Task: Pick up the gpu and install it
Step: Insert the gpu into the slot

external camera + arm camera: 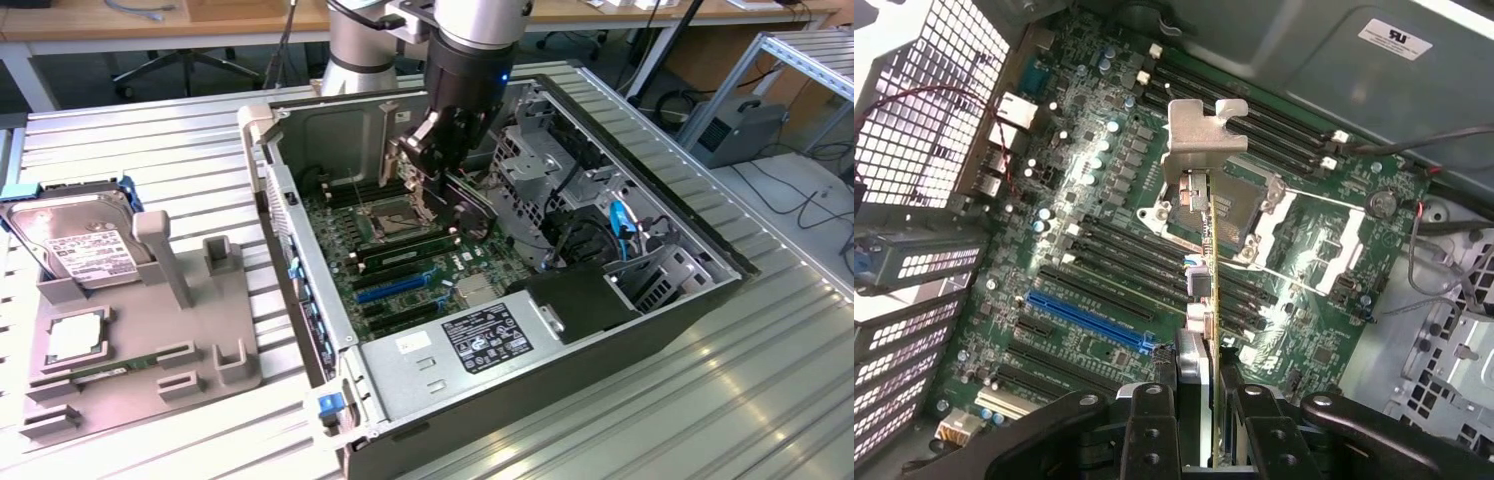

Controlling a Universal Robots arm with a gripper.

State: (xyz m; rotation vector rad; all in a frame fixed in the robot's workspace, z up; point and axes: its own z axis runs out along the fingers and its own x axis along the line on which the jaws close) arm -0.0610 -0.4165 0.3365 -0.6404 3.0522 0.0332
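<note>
On table [747, 400], open-topped computer case [561, 400], walls ringing motherboard [400, 280]. Inside, gripper [430, 160] clamped on gpu [1210, 250], card upright and edge-on above the board, with room toward case wall at exterior view's 9 o'clock; drive cage [534, 160] close at 3 o'clock.

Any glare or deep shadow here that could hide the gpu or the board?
Exterior view: strong sheen on the ribbed table; the inside of the case is dim toward the exterior view's right. Wrist view: glare spots on the motherboard, and the perforated panel is washed out white; the gpu, gripped in the tool, is evenly lit and seen edge-on.
</note>
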